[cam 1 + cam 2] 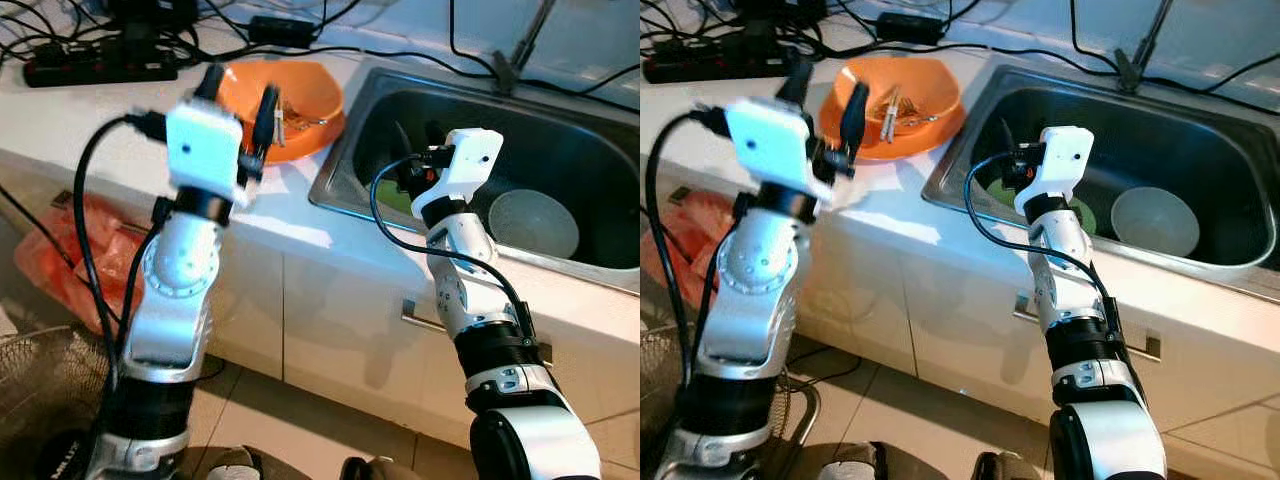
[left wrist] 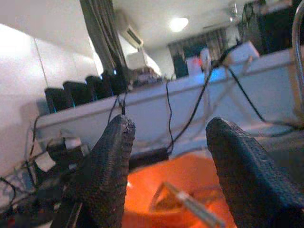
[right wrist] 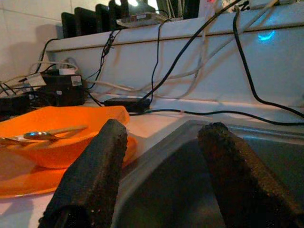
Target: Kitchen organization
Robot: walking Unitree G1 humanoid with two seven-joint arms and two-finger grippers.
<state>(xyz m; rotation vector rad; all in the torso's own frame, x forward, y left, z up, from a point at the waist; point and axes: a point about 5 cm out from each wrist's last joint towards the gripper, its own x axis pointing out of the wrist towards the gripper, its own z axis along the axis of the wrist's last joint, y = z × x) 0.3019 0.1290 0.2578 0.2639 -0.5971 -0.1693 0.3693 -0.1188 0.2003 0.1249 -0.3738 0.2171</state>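
An orange bowl (image 1: 300, 100) on an orange plate stands on the white counter left of the steel sink (image 1: 340, 170). It holds a spoon (image 3: 38, 135) and chopsticks (image 1: 890, 103). My left gripper (image 1: 238, 100) hovers open just in front of the bowl's near rim, nothing between its fingers; in the left wrist view the left gripper (image 2: 168, 142) points up over the bowl (image 2: 156, 185) toward the wall. My right gripper (image 1: 415, 150) is open over the sink's left part, holding nothing. A pale grey bowl (image 1: 533, 222) and a green item (image 1: 1080, 215) lie in the sink.
A black power strip (image 1: 100, 68) and several cables run along the back of the counter. An orange plastic bag (image 1: 70, 250) hangs from a cabinet handle and a fan grille (image 1: 40, 390) sits on the floor at the left. A cabinet handle (image 1: 415, 318) juts out below the sink.
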